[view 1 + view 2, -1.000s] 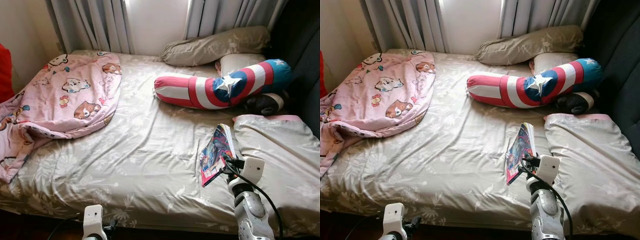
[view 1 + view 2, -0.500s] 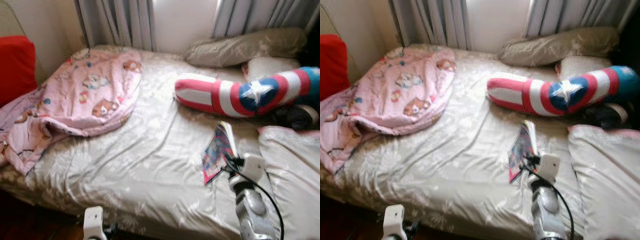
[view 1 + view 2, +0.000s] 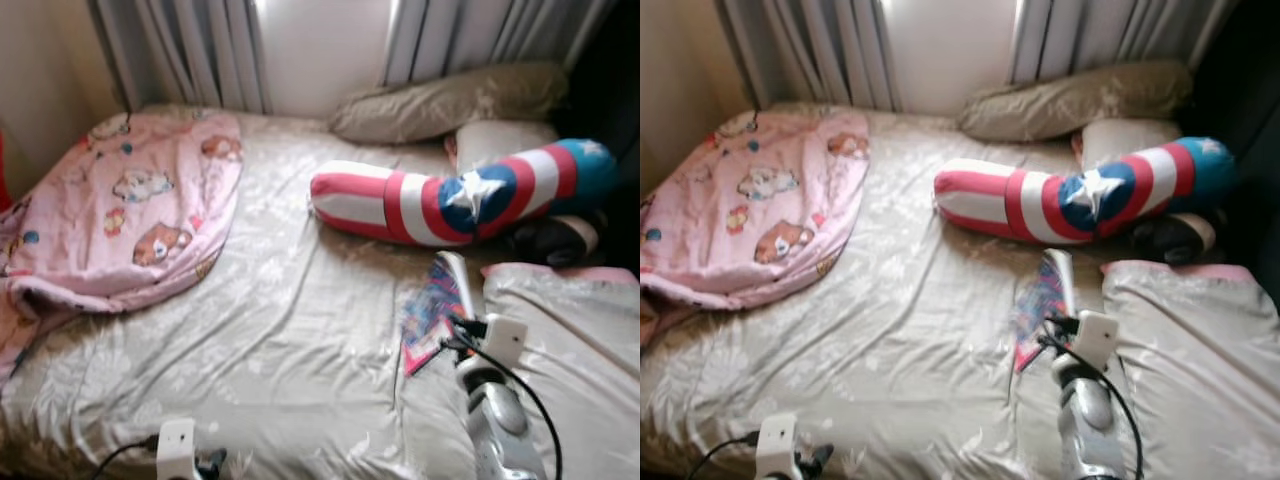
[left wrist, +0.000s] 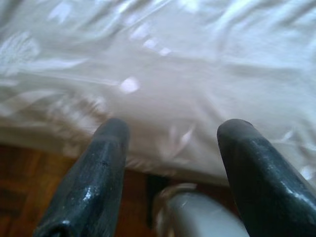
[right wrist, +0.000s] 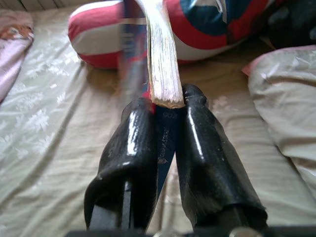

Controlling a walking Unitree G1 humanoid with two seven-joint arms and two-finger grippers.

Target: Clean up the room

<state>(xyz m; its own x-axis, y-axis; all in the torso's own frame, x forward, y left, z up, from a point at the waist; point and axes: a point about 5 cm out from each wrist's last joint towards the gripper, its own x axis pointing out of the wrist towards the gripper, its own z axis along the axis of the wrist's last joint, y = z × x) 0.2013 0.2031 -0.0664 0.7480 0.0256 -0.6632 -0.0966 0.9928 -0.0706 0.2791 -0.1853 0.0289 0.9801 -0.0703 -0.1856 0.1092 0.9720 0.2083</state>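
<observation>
The right gripper (image 5: pixel 165 118) was clamped on the lower edge of a comic book (image 3: pixel 436 305), its 2 black fingers (image 5: pixel 129 148) pinching the cover and pages so that the book stood up off the bed (image 3: pixel 300 330), above the sheet and just beside the grey pillow (image 3: pixel 570 330) at the right. The left gripper (image 4: pixel 170 148) hung low at the near edge of the mattress, its fingers spread apart and holding nothing, with wooden floor (image 4: pixel 19 192) visible below.

Beyond the book lay a red, white and blue star bolster (image 3: pixel 450 195), and behind it 2 more pillows (image 3: pixel 440 100) against the curtains (image 3: pixel 200 50). A pink cartoon blanket (image 3: pixel 110 215) sat crumpled across the far-left part of the bed, with an end trailing off the side.

By my reading, the tidying was at an early stage: 1 item had been picked up but not yet put anywhere, and the blanket, the bolster and the pillows all looked unsorted.
</observation>
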